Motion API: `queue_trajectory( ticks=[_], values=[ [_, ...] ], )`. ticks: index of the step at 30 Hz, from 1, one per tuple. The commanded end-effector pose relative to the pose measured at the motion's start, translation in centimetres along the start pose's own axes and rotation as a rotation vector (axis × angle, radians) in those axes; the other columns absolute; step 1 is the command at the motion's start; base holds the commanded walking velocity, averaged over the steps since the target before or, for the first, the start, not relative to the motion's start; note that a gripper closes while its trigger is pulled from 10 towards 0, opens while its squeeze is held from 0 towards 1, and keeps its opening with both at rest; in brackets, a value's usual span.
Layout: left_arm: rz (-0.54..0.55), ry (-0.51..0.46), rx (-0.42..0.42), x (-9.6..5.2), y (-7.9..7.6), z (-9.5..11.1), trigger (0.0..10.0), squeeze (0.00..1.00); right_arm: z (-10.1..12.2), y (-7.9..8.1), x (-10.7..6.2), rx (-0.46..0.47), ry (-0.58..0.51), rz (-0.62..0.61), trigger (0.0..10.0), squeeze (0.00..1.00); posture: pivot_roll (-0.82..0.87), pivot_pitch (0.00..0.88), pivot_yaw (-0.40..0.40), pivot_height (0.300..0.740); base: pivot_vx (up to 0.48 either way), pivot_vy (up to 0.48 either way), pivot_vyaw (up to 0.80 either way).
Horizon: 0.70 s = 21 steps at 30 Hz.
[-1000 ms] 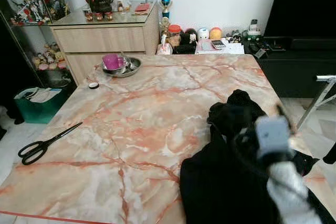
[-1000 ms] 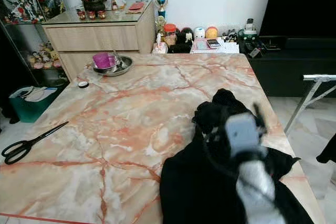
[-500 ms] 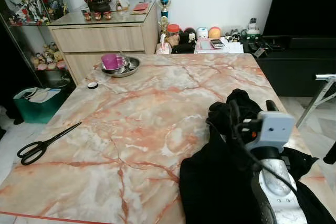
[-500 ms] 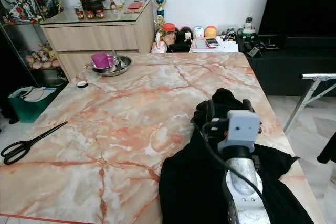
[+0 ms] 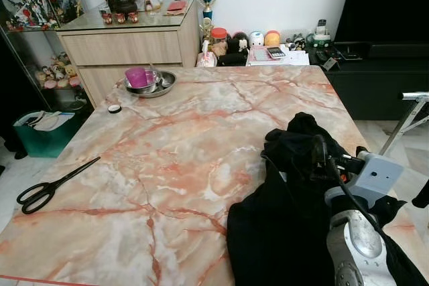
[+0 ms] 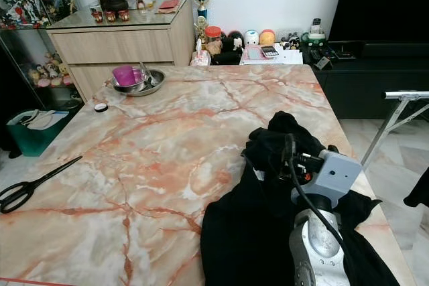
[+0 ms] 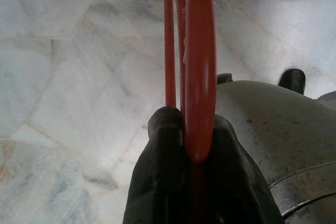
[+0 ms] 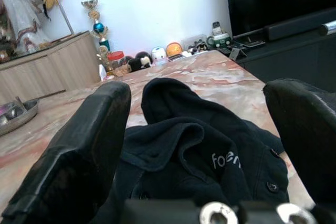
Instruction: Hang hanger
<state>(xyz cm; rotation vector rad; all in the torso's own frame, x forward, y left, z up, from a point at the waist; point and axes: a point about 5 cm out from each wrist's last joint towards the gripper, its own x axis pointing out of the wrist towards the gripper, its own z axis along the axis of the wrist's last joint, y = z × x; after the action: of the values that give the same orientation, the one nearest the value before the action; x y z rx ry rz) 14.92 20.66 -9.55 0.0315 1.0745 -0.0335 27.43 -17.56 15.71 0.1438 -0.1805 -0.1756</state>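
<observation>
Right gripper (image 8: pixel 199 129) spread wide, empty, over crumpled black cloth garment (image 5: pixel 295 212) at marble table's (image 5: pixel 174 159) near right corner, left gripper (image 7: pixel 191 148) clamped on red plastic hanger (image 7: pixel 199 51); bunched fabric may snag or slip off the edge

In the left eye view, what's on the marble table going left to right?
Scissors → small black cap → metal bowl with the purple cup → black garment → right gripper, over the garment.

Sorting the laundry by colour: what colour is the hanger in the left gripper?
Red; the hanger shows best in the left wrist view.
</observation>
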Motion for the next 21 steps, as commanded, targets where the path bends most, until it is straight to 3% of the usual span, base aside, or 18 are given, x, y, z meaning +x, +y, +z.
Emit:
queue_trajectory(
  ticks=[1,8,14,21],
  values=[
    [0.002,0.008,0.018,-0.1,0.4,-0.4,10.0,0.0,-0.8,0.2,-0.2,-0.057,0.021,0.048,10.0,0.0,0.02,0.0,0.059,0.74,0.0,0.0,0.0],
    [0.002,0.008,0.014,-0.1,0.4,-0.5,10.0,0.0,-1.2,-0.4,-0.8,-0.164,0.013,0.103,10.0,0.0,0.02,0.0,0.057,0.74,0.0,0.0,0.0],
    [0.001,0.006,0.017,-0.1,0.4,-0.4,10.0,0.0,-0.9,-2.9,-1.8,-0.216,0.016,0.099,10.0,0.0,0.01,0.0,0.058,0.74,0.0,0.0,0.0],
    [0.009,0.001,0.035,-0.1,0.5,-0.2,10.0,0.0,-0.6,-2.9,-1.2,-0.226,-0.007,0.119,10.0,0.0,0.02,0.0,0.057,0.74,0.0,0.0,0.0]
  ],
)
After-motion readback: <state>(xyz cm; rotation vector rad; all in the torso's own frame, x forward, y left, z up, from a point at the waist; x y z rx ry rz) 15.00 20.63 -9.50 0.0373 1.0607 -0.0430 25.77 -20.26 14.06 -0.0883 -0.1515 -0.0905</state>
